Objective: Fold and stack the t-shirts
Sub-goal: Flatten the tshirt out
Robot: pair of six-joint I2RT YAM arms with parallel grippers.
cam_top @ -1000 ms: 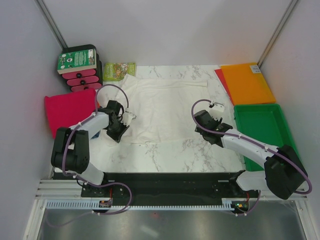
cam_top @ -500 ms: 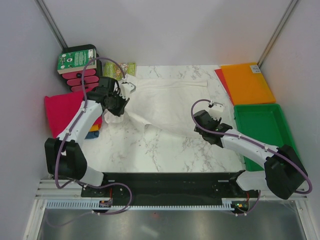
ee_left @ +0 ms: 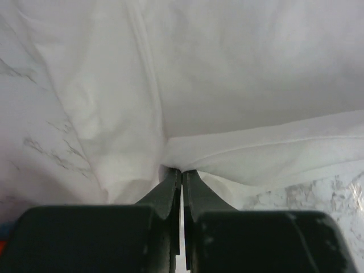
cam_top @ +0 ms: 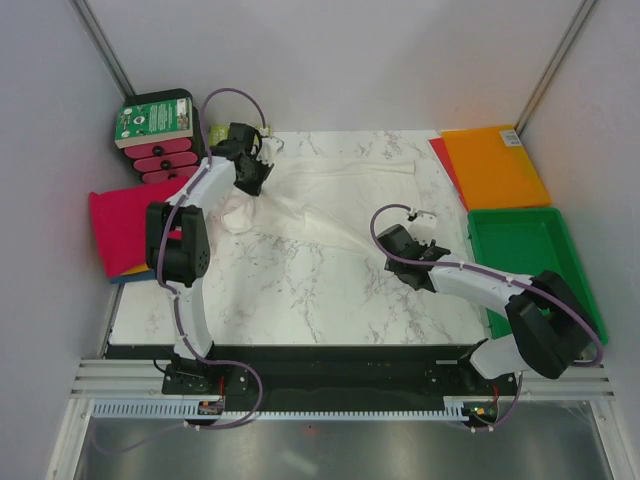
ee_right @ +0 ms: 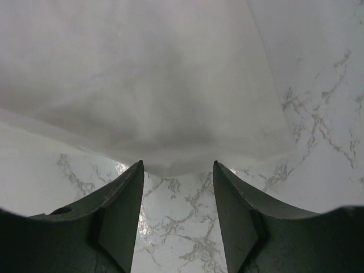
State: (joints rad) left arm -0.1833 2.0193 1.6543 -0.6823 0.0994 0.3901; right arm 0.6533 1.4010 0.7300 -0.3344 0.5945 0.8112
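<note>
Thin, creased white t-shirt (cam_top: 335, 200), seemingly pinched in left hand (ee_left: 181, 174).

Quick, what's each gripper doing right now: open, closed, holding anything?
Left gripper: closed on the white shirt.
Right gripper: open, holding nothing.

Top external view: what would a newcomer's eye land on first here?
The white t-shirt sprawled across the middle of the marble table, its far-left part pinched by the left gripper. Then the bright colours: a pink shirt at the left edge, an orange sheet and green tray on the right.
</note>
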